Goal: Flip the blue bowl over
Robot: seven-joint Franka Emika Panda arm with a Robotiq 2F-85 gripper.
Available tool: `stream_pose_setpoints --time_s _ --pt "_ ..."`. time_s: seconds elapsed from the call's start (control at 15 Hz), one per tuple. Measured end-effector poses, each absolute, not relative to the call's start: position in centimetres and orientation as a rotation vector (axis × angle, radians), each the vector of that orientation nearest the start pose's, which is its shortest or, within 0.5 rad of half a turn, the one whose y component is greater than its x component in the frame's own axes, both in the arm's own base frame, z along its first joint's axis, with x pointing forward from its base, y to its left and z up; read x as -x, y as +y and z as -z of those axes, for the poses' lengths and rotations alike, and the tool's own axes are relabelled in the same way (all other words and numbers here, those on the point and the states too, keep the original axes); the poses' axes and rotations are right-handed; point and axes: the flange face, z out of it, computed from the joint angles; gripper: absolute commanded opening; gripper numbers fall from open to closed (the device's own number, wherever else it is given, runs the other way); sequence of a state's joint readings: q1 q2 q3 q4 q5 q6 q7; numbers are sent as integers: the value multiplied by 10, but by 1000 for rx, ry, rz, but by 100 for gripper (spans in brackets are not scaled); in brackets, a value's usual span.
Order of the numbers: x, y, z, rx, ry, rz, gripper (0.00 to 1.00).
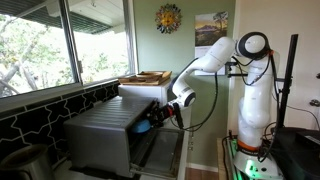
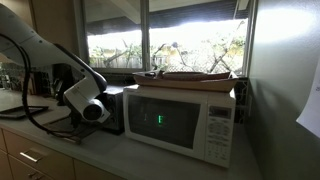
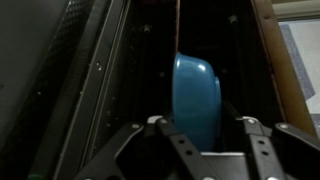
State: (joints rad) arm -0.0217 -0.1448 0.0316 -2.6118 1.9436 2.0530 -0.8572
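The blue bowl stands on its edge between my gripper's two fingers in the wrist view, rim side facing left. The fingers sit close on both sides of it and the gripper looks shut on the bowl. Behind the bowl is a dark gap between dark panels. In an exterior view the bowl shows as a small blue patch just ahead of the gripper, beside the grey metal appliance. In an exterior view the gripper is low over the counter; the bowl is hidden there.
A white microwave stands on the counter with a wooden tray on top. Windows run behind the counter. A dark appliance sits between gripper and microwave. A dark pot stands at the near end.
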Motion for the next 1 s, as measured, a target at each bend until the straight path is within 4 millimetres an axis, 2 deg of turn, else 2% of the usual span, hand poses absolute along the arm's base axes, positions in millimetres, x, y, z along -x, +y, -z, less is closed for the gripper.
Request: stream_pose_setpoints --time_s 0.13,0.33,0.4,0.47,0.53,0.6,0.67,0.73,0.8,0.87,0.93,1.0 --pt "-434 53 -323 1667 555 350 60" --pt "-433 51 -324 1690 546 333 55" --pt "-433 50 -325 1695 543 329 50" --pt "-433 50 -326 1698 542 326 36" --pt "-432 49 -327 1701 539 323 32" --pt "-433 49 -329 1700 538 323 35" --pt "-433 49 -331 1701 534 324 33" --pt "-433 49 -334 1699 531 328 34" --pt "-434 48 -338 1695 525 336 39" --pt "-435 48 -344 1689 518 344 59" --pt "-436 48 -350 1685 512 349 60" --pt "-435 48 -352 1690 510 345 66"
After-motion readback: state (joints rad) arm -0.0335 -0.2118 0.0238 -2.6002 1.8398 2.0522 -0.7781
